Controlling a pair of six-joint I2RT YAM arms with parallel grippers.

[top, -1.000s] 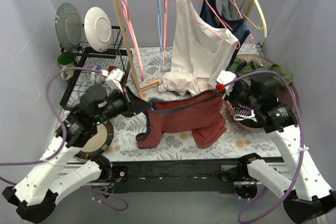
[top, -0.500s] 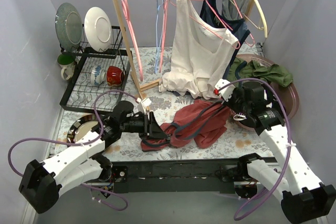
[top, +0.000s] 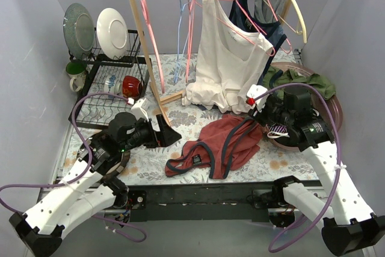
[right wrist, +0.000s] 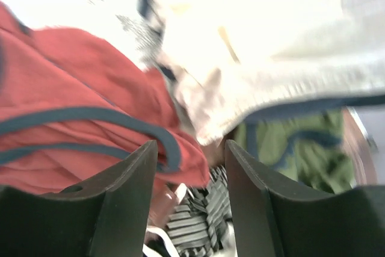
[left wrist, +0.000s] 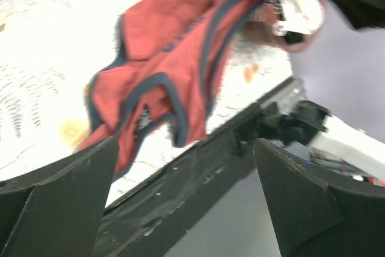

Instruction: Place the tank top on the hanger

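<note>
Tank top: the rust-red sleeveless cloth tank top with navy trim lies crumpled on the flower-patterned table, near the front edge. Its far right corner rises toward 1 o'clock.
Tank top, wrist views: it spreads loose under the left camera and bunches under the right one.
Right gripper: at the garment's 1 o'clock corner. The jaws stand a narrow gap apart, with red cloth showing in the gap. The view is too blurred to tell whether they touch the cloth.
Left gripper: at 9 o'clock of the garment, just beside its left hem. The jaws are wide apart with nothing between them.
Hanger: the thin pink wire hanger hangs bare from the wooden garment rack, at 12 o'clock of the garment and well apart from it.
Neighbours on the rail: a thin blue wire hanger is just beside it at 9 o'clock, and a white tank top hangs at 3 o'clock.
</note>
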